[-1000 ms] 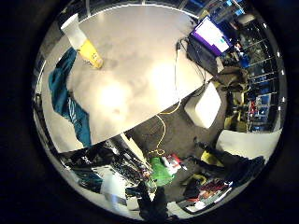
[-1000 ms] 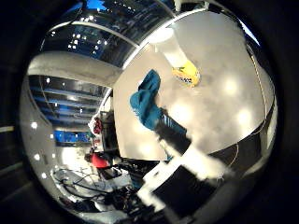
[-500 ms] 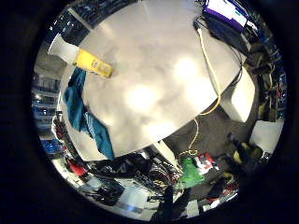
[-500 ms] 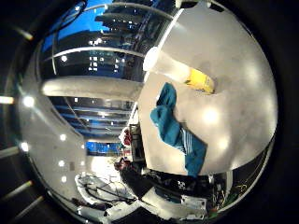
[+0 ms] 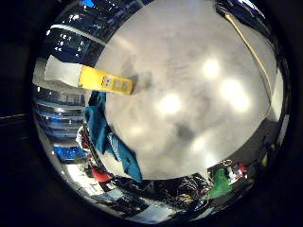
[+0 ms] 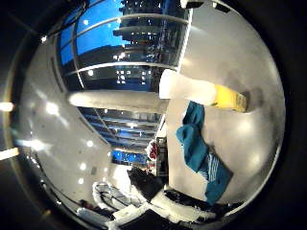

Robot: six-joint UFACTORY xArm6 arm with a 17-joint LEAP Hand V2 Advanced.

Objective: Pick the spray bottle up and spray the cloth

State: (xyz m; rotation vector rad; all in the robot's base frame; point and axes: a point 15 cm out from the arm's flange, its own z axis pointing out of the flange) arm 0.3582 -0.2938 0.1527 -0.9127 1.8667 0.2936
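Observation:
A spray bottle with a yellow body and a white top stands on the pale round table. Beside it a teal cloth with a striped patch lies crumpled along the table's edge. The thumb side palm view shows the same bottle and the cloth close together on the table. Part of my hand shows at the bottom of the thumb side view, and nothing is held in front of the palm.
A yellow cable runs along the table's far side. Past the table's edge lies floor clutter with green and red items. Large windows and a white beam stand behind the bottle.
The whole picture has shifted and the table, bottle and cloth fill more of both views, so the palm camera has moved closer to them. The bottle and cloth stay where they were.

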